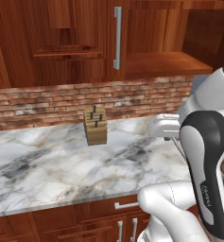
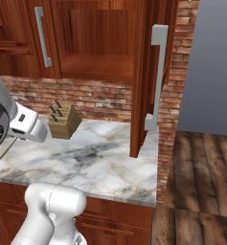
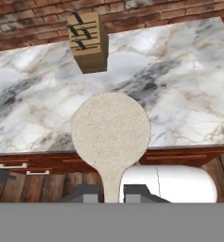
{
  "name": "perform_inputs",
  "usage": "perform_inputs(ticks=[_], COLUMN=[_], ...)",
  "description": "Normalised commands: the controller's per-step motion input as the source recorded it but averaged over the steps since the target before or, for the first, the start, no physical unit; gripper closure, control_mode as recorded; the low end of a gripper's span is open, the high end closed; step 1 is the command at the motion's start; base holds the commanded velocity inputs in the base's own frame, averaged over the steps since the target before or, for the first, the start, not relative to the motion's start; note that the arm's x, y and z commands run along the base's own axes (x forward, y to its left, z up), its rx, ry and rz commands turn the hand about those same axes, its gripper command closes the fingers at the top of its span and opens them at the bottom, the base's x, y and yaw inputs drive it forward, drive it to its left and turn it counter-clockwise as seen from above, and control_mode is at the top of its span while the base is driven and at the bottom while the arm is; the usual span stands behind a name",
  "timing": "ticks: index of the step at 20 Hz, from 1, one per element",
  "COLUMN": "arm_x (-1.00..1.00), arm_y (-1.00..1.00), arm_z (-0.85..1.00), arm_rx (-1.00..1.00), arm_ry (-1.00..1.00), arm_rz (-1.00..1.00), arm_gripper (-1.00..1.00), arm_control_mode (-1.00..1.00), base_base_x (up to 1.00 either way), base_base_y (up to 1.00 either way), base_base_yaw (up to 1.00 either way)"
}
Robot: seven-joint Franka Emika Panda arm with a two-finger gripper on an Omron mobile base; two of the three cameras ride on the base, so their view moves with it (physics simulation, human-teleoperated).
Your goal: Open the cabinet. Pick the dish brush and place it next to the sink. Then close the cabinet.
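Note:
The dish brush point(image 3: 110, 130) has a round, speckled beige head and a short handle that runs down between my fingers. My gripper point(image 3: 112, 193) is shut on that handle, and the brush hangs above the front edge of the marble counter point(image 3: 179, 94). The cabinet point(image 2: 93, 43) is the tall reddish-brown wall unit. Its right door point(image 2: 142, 81) stands swung out over the counter, long silver bar handle point(image 2: 156, 76) facing me. Its left door point(image 1: 114, 38) is shut. The bare lower shelf point(image 1: 163, 63) shows inside. The sink is out of view.
A wooden knife block point(image 1: 95, 125) stands on the counter near the brick back wall point(image 1: 38, 104). The open door's edge juts over the counter's right end point(image 2: 136, 143). Drawer fronts with short silver handles point(image 1: 125, 205) sit below the counter. Wood floor point(image 2: 201, 191) lies to the right.

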Motion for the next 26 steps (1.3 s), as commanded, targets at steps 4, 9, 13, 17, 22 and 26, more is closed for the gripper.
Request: perform_inputs(ticks=[4,9,13,17,22,26], arm_x=[-0.02,0.00,0.00,0.00,0.00,0.00], arm_y=[0.00,0.00,0.00,0.00,0.00,0.00], arm_z=[0.00,0.00,0.00,0.00,0.00,0.00], arm_rx=[0.00,0.00,0.00,0.00,0.00,0.00], arm_ry=[0.00,0.00,0.00,0.00,0.00,0.00], arm_rz=[0.00,0.00,0.00,0.00,0.00,0.00], arm_gripper=[1.00,1.00,1.00,1.00,1.00,1.00], arm_control_mode=[1.00,1.00,1.00,1.00,1.00,1.00], base_base_x=[-0.16,-0.92,-0.94,-0.36,-0.01,0.00], base_base_y=[0.00,0.12,0.08,0.39,0.50,0.55], base_base_yaw=[0.00,0.00,0.00,0.08,0.43,0.61])
